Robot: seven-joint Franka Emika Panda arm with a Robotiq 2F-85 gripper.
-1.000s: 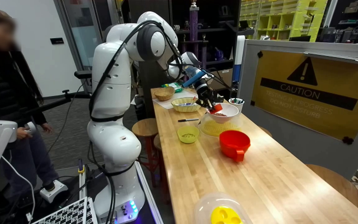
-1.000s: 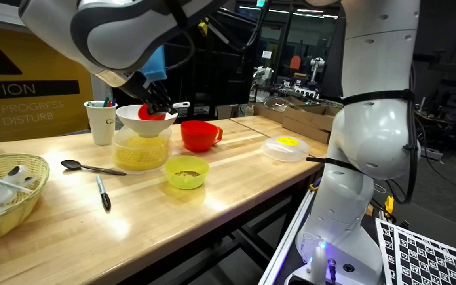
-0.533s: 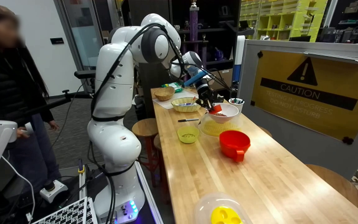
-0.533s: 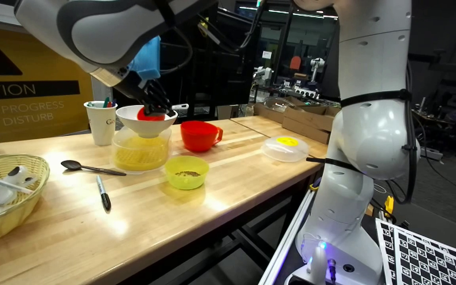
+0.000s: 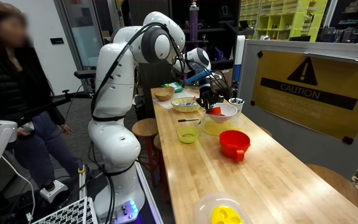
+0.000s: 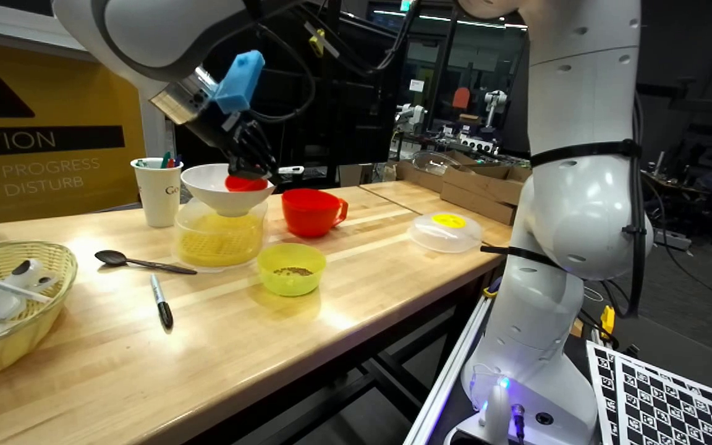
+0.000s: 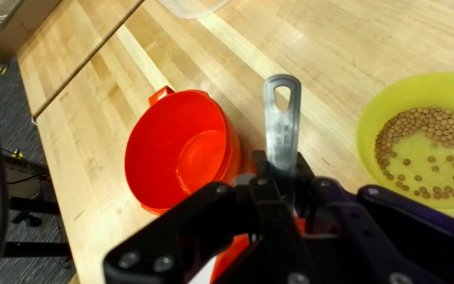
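A pincer [image 7: 282, 169] pinches the grey handle [image 7: 281, 134] of a red scoop [image 6: 246, 184], a white bowl [image 6: 223, 198] right below it; a sideways bump could topple the bowl, spilling brown grains [image 5: 219, 115].

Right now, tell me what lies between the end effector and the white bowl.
A red scoop, clamped by the end effector, hangs between it and the white bowl, as both exterior views show; whether scoop and bowl touch is unclear.
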